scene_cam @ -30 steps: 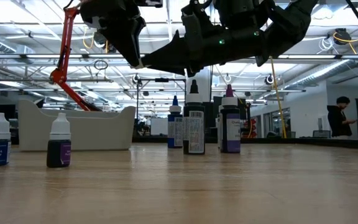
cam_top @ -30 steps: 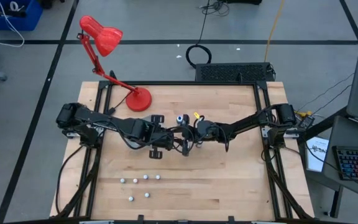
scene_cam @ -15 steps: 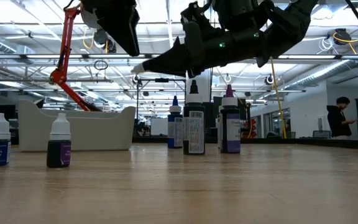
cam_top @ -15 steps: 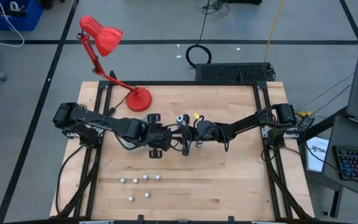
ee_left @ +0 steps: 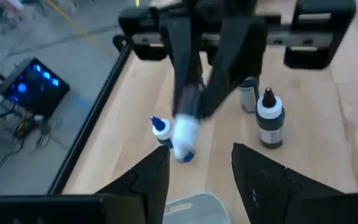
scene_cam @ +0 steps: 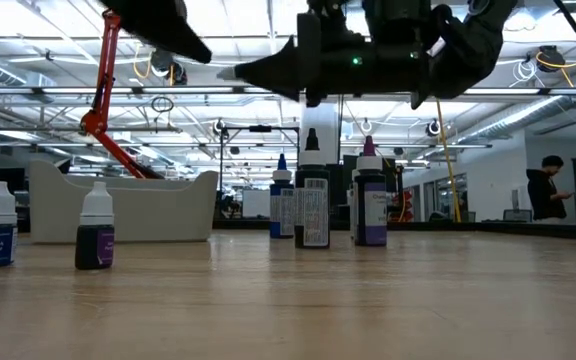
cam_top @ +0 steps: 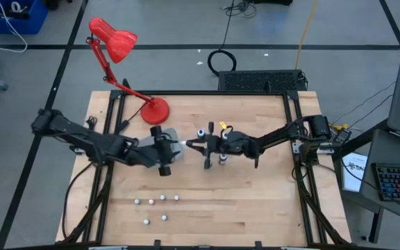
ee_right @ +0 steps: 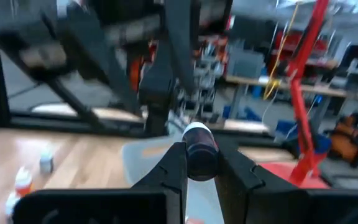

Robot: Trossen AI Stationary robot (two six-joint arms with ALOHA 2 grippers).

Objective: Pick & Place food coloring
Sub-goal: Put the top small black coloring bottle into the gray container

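Bottle [ee_right: 199,152] passed over: right gripper [ee_right: 197,165] now clamped tight on it, near tray [cam_top: 174,148]. Left gripper [ee_left: 199,168] half open, empty, backed off. Next: drop in tray.

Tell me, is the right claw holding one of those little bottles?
Yes, the right wrist view shows the right gripper closed around a small dark bottle with a white cap.

Table [cam_top: 255,201] — pale, matt wood; lamp [cam_top: 113,38] — glossy red.

Wooden table [cam_top: 255,201]: red lamp [cam_top: 155,111], grey tray [cam_top: 174,142], food coloring bottles [cam_top: 157,208].
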